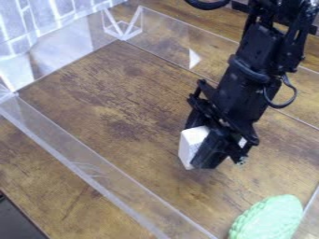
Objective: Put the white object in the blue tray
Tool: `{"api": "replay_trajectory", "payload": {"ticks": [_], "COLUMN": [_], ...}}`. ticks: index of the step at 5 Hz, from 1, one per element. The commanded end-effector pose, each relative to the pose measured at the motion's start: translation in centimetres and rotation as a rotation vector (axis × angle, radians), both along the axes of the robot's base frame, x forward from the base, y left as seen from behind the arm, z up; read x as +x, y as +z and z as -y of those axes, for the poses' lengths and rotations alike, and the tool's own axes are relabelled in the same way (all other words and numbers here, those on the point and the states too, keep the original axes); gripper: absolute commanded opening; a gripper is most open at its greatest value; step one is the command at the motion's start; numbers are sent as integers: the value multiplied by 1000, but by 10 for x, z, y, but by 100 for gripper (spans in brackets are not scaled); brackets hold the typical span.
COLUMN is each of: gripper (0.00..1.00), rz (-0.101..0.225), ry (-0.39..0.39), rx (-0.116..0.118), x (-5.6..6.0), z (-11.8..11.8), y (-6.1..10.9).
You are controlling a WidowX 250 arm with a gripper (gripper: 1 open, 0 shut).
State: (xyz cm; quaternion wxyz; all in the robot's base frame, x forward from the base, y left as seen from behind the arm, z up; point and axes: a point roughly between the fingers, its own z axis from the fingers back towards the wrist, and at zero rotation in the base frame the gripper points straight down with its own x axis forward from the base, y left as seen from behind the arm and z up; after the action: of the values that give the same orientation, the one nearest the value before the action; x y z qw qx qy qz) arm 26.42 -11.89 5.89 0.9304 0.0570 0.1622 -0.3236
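The white object (192,149) is a small smooth block, held just above the wooden tabletop between the black fingers of my gripper (203,149). The gripper is shut on it and points steeply down from the black arm (256,65) that reaches in from the upper right. The block's left face and top show; its right side is hidden by a finger. The blue tray is out of view.
A bumpy light-green oval lump (267,218) lies at the bottom right. Clear plastic walls (75,154) fence the wooden table (112,103) on the left and front, with a clear upright corner piece (122,23) at the back. A tile-patterned cloth hangs at the upper left.
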Motion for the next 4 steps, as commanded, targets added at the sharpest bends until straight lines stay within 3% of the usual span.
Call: {"api": "replay_trajectory", "payload": {"ticks": [1,4], "gripper": [0,0], "rz": [81,67], "ry": [-5,-30], "rx": [-56,-78], "x": [5,1], "z": [4,7], "y": [27,26]}}
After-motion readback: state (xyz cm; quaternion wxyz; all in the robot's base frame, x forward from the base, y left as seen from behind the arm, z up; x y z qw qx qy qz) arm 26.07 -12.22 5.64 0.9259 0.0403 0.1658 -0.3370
